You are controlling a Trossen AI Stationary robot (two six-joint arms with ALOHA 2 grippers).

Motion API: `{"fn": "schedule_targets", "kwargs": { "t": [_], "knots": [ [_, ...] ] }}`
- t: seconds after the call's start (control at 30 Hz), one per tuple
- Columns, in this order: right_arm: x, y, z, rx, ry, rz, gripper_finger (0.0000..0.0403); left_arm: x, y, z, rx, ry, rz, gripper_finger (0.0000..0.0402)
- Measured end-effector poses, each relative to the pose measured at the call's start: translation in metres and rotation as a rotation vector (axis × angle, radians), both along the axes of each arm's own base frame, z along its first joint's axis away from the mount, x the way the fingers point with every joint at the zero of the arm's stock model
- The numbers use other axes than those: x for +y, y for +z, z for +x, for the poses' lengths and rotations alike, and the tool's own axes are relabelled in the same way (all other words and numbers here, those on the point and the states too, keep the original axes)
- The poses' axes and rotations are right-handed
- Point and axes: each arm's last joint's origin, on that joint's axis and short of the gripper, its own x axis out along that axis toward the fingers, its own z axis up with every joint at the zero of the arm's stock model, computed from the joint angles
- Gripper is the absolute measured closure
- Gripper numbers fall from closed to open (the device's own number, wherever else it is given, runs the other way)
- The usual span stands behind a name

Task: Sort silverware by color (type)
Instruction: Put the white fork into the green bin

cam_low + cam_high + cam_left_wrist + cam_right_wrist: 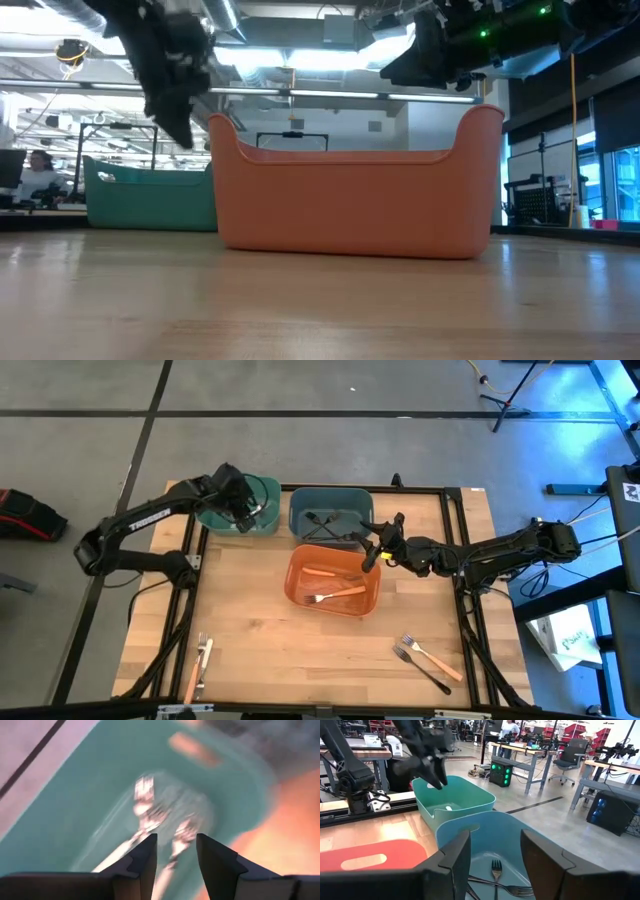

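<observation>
My left gripper (244,510) hangs open over the teal bin (262,488). In the left wrist view its fingers (176,837) frame blurred white utensils (145,807) lying on the bin floor. My right gripper (372,556) is open above the near rim of the blue-grey bin (330,500). Black forks (496,870) lie in that bin below the gripper (495,840). The orange bin (300,560) holds orange-handled forks (335,593). Loose on the table are an orange-handled fork (432,655) and a black fork (420,668) near right, and a white utensil (205,653) and an orange one (191,682) near left.
The three bins stand close together at the table's far middle, with the orange bin (350,190) nearest. Black frame rails run along the table's left and right edges (468,620). Bare wood lies between the orange bin and the near edge.
</observation>
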Motion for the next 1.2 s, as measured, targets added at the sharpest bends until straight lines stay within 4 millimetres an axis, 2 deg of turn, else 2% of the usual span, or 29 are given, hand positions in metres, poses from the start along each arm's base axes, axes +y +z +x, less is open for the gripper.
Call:
{"fn": "schedule_targets", "kwargs": {
  "t": [0.1, 0.2, 0.5, 0.7, 0.9, 1.2],
  "knots": [
    [0.0, 0.0, 0.0, 0.0, 0.0, 0.0, 0.0242, -0.021, 0.012, 0.006, -0.106, -0.083, -0.036, 0.0271],
    [0.0, 0.0, 0.0, 0.0, 0.0, 0.0, 0.0242, -0.044, 0.015, 0.014, -0.151, -0.168, -0.114, 0.0271],
    [0.0, 0.0, 0.0, -0.002, 0.0, 0.001, 0.0242, -0.122, 0.006, 0.036, -0.077, -0.316, -0.347, 0.0271],
    [0.0, 0.0, 0.0, -0.002, 0.0, 0.002, 0.0242, -0.168, 0.0, 0.041, -0.03, -0.353, -0.406, 0.0271],
    [0.0, 0.0, 0.0, -0.003, -0.001, 0.003, 0.0242, -0.197, -0.006, 0.038, 0.023, -0.328, -0.465, 0.0271],
    [0.001, 0.0, 0.001, -0.004, 0.034, 0.007, 0.0242, -0.22, -0.017, 0.025, 0.129, -0.224, -0.537, 0.0271]
  ]
}}
